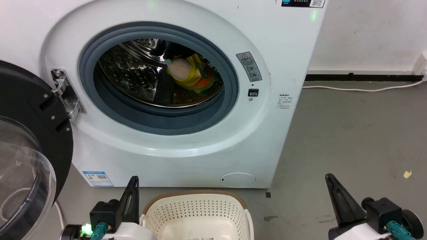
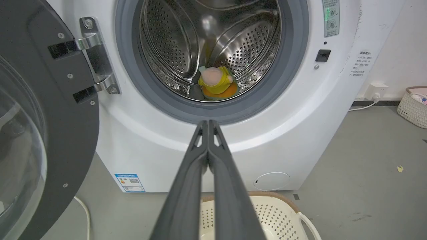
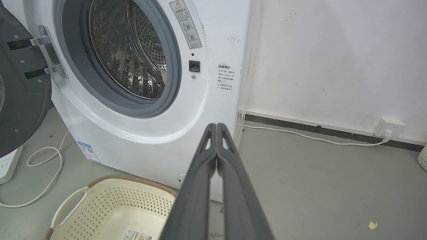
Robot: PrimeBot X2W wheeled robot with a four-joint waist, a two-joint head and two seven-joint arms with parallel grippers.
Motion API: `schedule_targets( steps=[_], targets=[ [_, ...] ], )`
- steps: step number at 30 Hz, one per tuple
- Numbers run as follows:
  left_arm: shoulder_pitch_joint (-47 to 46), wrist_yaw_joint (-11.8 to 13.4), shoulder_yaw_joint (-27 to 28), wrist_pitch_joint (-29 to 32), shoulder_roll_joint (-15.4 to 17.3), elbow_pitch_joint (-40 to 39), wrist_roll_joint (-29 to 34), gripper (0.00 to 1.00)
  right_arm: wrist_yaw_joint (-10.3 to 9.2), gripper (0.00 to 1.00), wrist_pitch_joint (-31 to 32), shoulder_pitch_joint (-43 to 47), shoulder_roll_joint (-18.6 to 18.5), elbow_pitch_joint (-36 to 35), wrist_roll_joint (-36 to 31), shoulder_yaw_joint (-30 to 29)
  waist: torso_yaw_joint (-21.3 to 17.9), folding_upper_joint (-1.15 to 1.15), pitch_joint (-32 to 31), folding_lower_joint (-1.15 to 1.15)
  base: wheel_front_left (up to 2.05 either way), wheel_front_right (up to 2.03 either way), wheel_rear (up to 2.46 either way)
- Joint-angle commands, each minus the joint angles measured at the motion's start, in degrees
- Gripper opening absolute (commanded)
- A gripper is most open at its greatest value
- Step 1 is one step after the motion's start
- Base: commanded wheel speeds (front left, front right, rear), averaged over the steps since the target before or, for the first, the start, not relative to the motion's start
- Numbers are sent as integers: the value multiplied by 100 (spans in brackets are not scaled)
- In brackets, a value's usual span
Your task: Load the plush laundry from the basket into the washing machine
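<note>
The plush laundry (image 1: 186,71), peach-headed with yellow and orange trim, lies inside the steel drum of the washing machine (image 1: 206,140); the left wrist view shows the plush laundry (image 2: 216,82) low in the drum. The black-rimmed door (image 1: 30,160) stands swung open at the left. The cream basket (image 1: 196,213) sits on the floor before the washer, holding nothing but its bottom label. My left gripper (image 1: 134,180) is shut with nothing in it at the basket's left. My right gripper (image 1: 329,177) is shut and holds nothing, well right of the basket.
Grey floor (image 1: 350,140) spreads to the washer's right, with a white cable (image 1: 363,89) along the wall. A second basket (image 2: 413,105) stands far right by the wall. A power strip and looped cord (image 3: 40,160) lie under the open door.
</note>
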Motion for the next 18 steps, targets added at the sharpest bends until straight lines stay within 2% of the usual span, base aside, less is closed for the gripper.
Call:
schedule_targets(
  steps=[1,18],
  targets=[
    [-85,-20,19,31,-27,-44,40,0,-3,0,26,-118,4,15,-12,-9,-5,0,-2,-1,0,0,0],
    [-129,-44,109,230,-47,-134,154,0,-4,0,226,-207,4,32,-41,-15,-77,0,-26,-1,0,0,0]
  ],
)
